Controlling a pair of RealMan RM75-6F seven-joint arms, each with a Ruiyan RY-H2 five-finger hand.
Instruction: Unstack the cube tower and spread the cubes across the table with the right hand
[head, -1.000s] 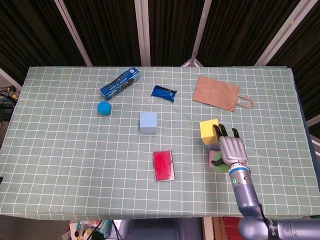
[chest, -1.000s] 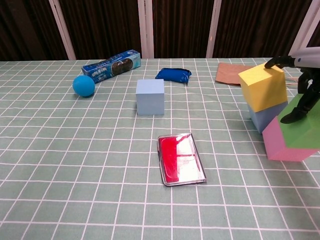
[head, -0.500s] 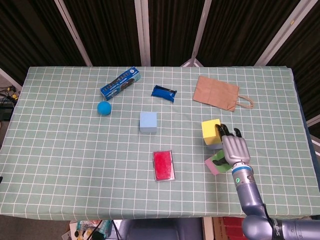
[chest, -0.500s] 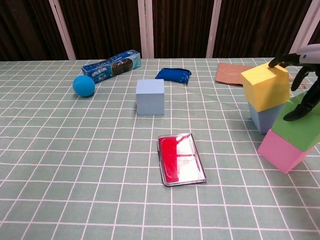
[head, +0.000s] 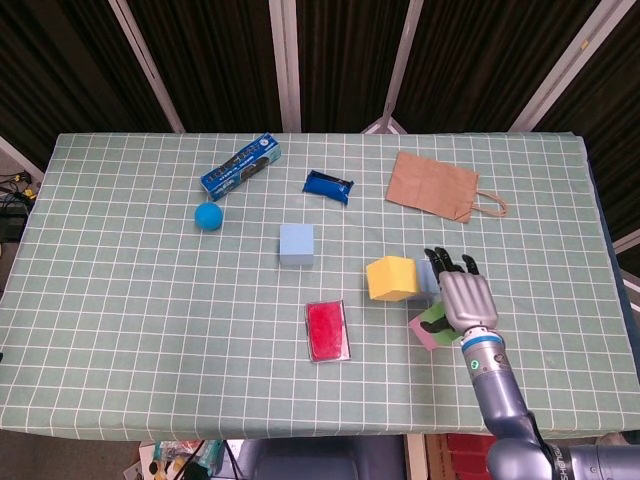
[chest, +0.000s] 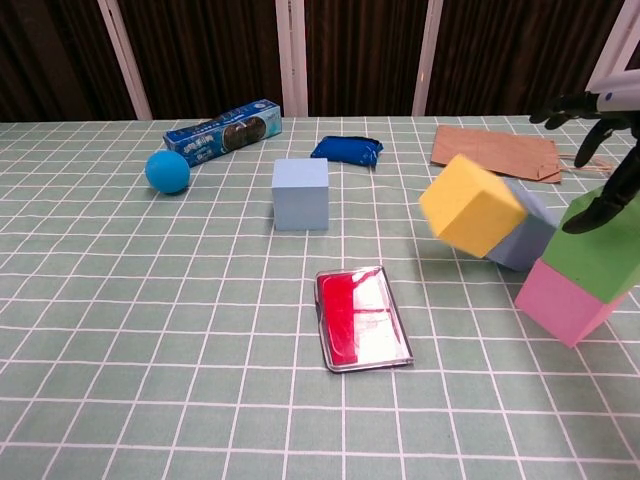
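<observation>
The yellow cube (head: 391, 278) (chest: 472, 205) is off the stack and tilted, left of a light-blue cube (head: 428, 277) (chest: 525, 240) that leans over too. A green cube sits on a pink cube just right of them. My right hand (head: 466, 297) (chest: 612, 130) hovers over that pair with fingers spread, and its thumb touches the green cube. It holds nothing. A second light-blue cube (head: 297, 244) (chest: 300, 193) stands alone mid-table. The left hand is out of both views.
A red tin (head: 328, 329) (chest: 361, 318) lies left of the cubes. Further back are a brown paper bag (head: 435, 187) (chest: 495, 152), a blue pouch (head: 328, 186) (chest: 346, 149), a blue box (head: 241, 167) (chest: 222, 131) and a blue ball (head: 207, 216) (chest: 167, 171).
The yellow cube has tumbled left off the light-blue cube, which now leans. My right hand's fingers no longer touch the yellow cube. The pink and green cubes have turned.
</observation>
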